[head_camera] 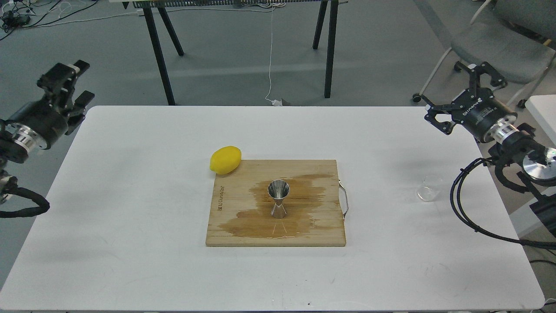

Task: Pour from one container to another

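Note:
The clear glass cup (430, 189) stands upright on the white table (130, 182) near its right edge. The steel jigger (278, 199) stands upright in the middle of the wooden cutting board (321, 230), on a dark wet patch. My right gripper (451, 92) hovers open over the table's far right corner, well behind the cup and holding nothing. My left gripper (80, 82) is off the table's far left corner, its fingers apart and empty, far from the board.
A yellow lemon (225, 160) lies at the board's far left corner, touching it. The board has a metal handle (345, 200) on its right side. Black table legs and a grey wheeled chair (491, 48) stand on the floor behind.

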{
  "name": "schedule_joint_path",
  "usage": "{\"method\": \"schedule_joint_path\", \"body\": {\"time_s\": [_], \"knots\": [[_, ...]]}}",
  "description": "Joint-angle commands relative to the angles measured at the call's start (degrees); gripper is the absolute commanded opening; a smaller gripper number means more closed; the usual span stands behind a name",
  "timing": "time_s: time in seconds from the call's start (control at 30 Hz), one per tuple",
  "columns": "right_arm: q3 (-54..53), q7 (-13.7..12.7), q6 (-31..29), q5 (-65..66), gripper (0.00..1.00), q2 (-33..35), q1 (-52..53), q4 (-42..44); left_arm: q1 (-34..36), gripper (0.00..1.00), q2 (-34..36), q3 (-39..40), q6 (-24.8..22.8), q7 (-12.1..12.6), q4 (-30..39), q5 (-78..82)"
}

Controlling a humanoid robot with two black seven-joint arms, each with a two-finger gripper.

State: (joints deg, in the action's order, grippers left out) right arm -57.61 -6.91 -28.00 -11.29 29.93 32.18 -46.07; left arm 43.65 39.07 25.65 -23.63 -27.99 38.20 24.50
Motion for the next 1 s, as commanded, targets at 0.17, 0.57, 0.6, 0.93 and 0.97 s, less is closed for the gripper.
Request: {"method": "schedule_joint_path", "body": {"time_s": [0.17, 0.57, 0.6, 0.93, 0.97], "knots": [[-7.85, -0.65, 19.75, -16.0, 0.94, -3.31, 0.27, -9.89, 0.29, 0.99, -3.03, 0.71, -4.37, -0.01, -5.51, -15.36], [-15.95, -9.78, 56.0, -43.73, 0.99, 17.52, -18.08, -37.49, -0.59, 0.99, -4.61, 0.01, -4.37, -0.01, -5.51, -15.28], [-16.3, -10.23, 56.0, -43.73, 0.99, 18.49, -20.55, -38.91, -0.67, 0.99, -4.96, 0.01, -4.37, -0.01, -5.51, -15.19], [-19.56, -9.97, 56.0, -43.64, 0.98, 18.85, -34.55, -40.42, -3.39, 0.99, -6.64, 0.1, -4.37, -0.01, -5.6, -15.1], [-19.64, -9.97, 56.0, -43.64, 0.98, 17.8, -34.72, -39.37, -3.48, 0.99, -6.64, 0.1, -4.37, -0.01, -5.6, -15.1]]}}
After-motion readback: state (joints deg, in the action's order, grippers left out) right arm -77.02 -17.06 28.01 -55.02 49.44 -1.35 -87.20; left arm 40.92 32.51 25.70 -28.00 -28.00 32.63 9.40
